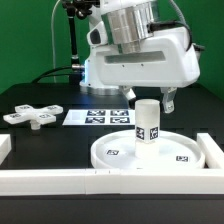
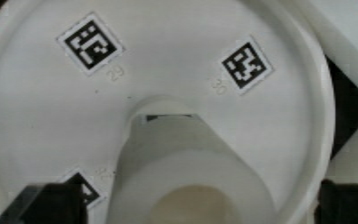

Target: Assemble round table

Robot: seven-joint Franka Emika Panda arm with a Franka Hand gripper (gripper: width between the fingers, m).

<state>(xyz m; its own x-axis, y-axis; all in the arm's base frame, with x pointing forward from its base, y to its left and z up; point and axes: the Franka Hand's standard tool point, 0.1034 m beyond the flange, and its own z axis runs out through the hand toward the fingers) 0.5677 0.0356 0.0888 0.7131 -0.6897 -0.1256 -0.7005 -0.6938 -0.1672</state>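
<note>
The short cylindrical leg [image 1: 147, 122] stands upright at the hub of the large rimmed round disc [image 1: 140, 160], which lies flat in the lower centre of the exterior view. The wrist view looks straight down the leg onto the disc face and its three tags, and shows no visible lean. The gripper [image 1: 149, 98] hangs directly over the leg's top with its jaws spread apart, one finger to each side of the leg and neither seen touching it — released, grasping nothing. Judgement: the step in hand is seating the leg in the disc. To do it well, descend centred so both pads meet the leg together. Clamp on the upper part, clear of the tag. Keep the leg's axis plumb while turning or pressing, since any side load would cock it in the hub or drag the disc. The disc sits close against the long white border rails [image 1: 60, 180] at the lower and right edges of the exterior view. Contact cannot be confirmed — if it is braced there, the rails should resist rotation. The cross-shaped base [image 1: 33, 116] lies well apart at middle left, and the marker board [image 1: 105, 117] lies behind the disc.
</note>
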